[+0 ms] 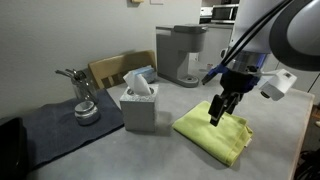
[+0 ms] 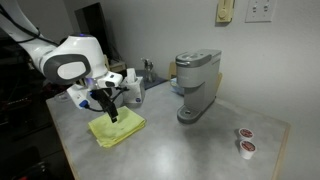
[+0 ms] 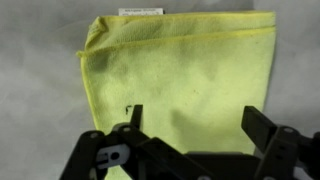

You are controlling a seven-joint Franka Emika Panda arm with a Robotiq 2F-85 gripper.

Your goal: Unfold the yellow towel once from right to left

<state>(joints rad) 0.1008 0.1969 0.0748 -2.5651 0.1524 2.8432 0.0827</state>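
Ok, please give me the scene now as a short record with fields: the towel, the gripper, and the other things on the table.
towel: yellow towel, looks folded, lying flat on the grey table
gripper: gripper open, pointing down over the towel; contact cannot be told
beside towel: white tissue box
behind: coffee machine
mat: dark cloth mat with a metal object on it
task state: unfolding not yet done

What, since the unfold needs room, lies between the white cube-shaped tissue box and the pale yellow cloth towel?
Only bare grey tabletop lies between the white tissue box and the yellow towel, seen in an exterior view.
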